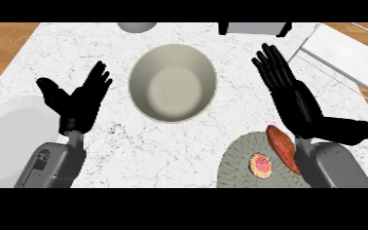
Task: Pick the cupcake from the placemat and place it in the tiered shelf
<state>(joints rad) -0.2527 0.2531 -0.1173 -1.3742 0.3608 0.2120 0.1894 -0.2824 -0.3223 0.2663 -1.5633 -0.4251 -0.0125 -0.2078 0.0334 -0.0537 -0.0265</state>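
Observation:
The cupcake [262, 165], small with a pink top and tan rim, sits on the round grey placemat [237, 168] at the lower right. A reddish-brown oblong item [281, 146] lies on the placemat's right side, partly under my right forearm. My right hand [286, 87] is open, fingers straight, above and beyond the placemat. My left hand [78, 102] is open at the left, fingers up. The white tiered shelf [338, 53] shows at the upper right edge.
A large beige bowl [173, 83] stands mid-counter between the hands. A white plate [22, 126] lies at the left edge. A grey round object [137, 27] and a white appliance [255, 28] sit at the back edge. The counter is white marble.

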